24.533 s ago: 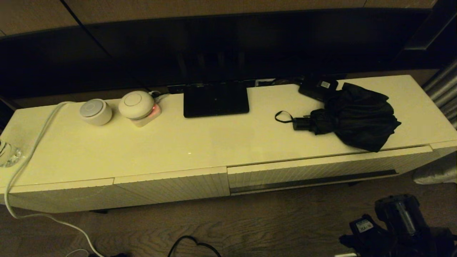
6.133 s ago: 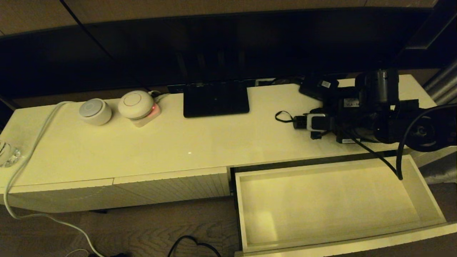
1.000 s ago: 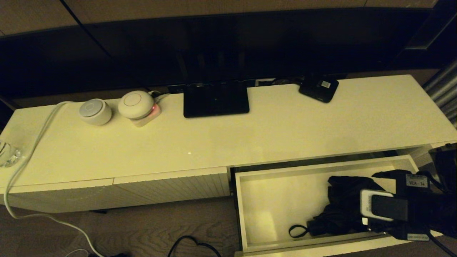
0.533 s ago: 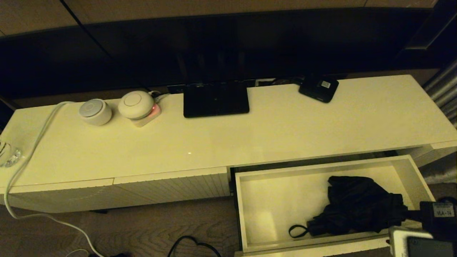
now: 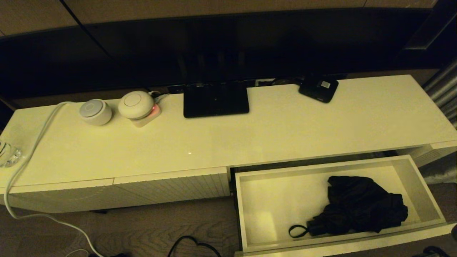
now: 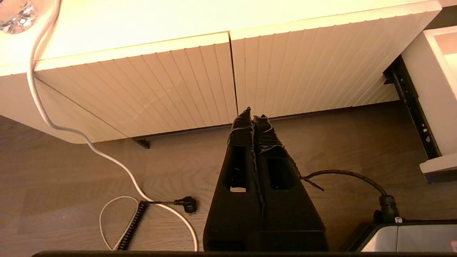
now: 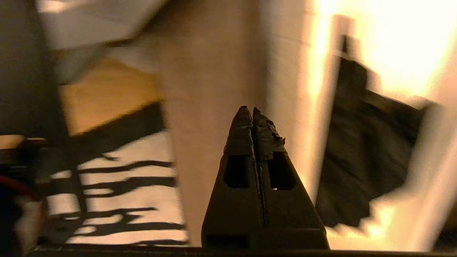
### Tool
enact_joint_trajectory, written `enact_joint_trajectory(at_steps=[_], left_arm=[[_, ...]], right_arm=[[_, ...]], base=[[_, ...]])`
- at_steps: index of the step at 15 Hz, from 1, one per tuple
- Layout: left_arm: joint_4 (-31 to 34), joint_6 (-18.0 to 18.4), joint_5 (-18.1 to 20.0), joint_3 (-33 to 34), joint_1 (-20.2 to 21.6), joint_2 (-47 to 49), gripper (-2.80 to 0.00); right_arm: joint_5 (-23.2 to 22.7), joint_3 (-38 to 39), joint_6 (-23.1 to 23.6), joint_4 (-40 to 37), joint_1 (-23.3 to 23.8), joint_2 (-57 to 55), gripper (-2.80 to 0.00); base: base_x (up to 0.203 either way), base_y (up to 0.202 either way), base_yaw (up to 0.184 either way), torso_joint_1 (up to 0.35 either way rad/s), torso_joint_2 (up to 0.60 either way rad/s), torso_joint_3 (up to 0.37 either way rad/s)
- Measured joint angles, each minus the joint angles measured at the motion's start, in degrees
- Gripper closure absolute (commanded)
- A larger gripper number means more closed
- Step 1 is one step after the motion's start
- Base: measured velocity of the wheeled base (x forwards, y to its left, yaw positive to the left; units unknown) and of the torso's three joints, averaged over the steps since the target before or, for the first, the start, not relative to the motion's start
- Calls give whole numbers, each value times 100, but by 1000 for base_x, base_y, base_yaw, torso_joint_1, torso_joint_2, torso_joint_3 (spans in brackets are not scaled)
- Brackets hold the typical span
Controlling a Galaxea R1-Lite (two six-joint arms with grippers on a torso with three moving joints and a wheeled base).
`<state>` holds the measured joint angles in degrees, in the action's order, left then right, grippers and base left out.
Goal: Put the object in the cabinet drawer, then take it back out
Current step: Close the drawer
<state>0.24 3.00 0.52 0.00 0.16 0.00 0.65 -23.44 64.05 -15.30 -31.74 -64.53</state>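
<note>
While 2 hands [image 6: 252,117] [image 7: 252,110] stay pressed closed and empty, 1 umbrella [image 5: 360,207] lies in 1 drawer [image 5: 425,185].

Left gripper [image 6: 253,117]: two matte black fingers [image 6: 240,167] pressed flat together, tapering from a wide base to a narrow tip. Each finger has a rounded rectangular cut-out halfway down. Tips look wrapped in wrinkled black tape, with frayed edges along the outer side. A dark bar runs across behind the finger bases. Beside the base, a grey and black housing [image 6: 403,239] with a black braided cable [image 6: 342,175] ending in a ribbed plug.

Right gripper [image 7: 253,116]: same build, black tapered fingers [image 7: 239,178] closed against each other, one cut-out in each, ragged tape at the tips, dark bar behind the bases.
</note>
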Motion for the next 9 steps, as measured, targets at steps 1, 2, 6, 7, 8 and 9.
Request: enact_joint_trajectory(at_steps=[1, 2, 6, 7, 8, 9], left_arm=[[2, -1, 0, 0, 0, 0, 0], [2, 0, 0, 0, 0, 0, 0], [0, 5, 0, 0, 0, 0, 0], [0, 2, -3, 0, 0, 0, 0], [2, 2, -1, 0, 0, 0, 0], [2, 2, 0, 0, 0, 0, 0]], right_arm=[[-140, 71, 0, 43, 2, -152, 0], [-202, 121, 0, 120, 22, -300, 0], [-285, 450, 0, 916, 189, -1006, 0], [-318, 581, 3, 1228, 219, -1220, 0], [-338, 703, 4, 1579, 234, -1427, 0], [-348, 822, 8, 1992, 247, -1637, 0]], base=[[0, 0, 0, 0, 0, 0], [0, 0, 0, 0, 0, 0], [0, 0, 0, 0, 0, 0], [0, 0, 0, 0, 0, 0], [0, 0, 0, 0, 0, 0], [0, 0, 0, 0, 0, 0]])
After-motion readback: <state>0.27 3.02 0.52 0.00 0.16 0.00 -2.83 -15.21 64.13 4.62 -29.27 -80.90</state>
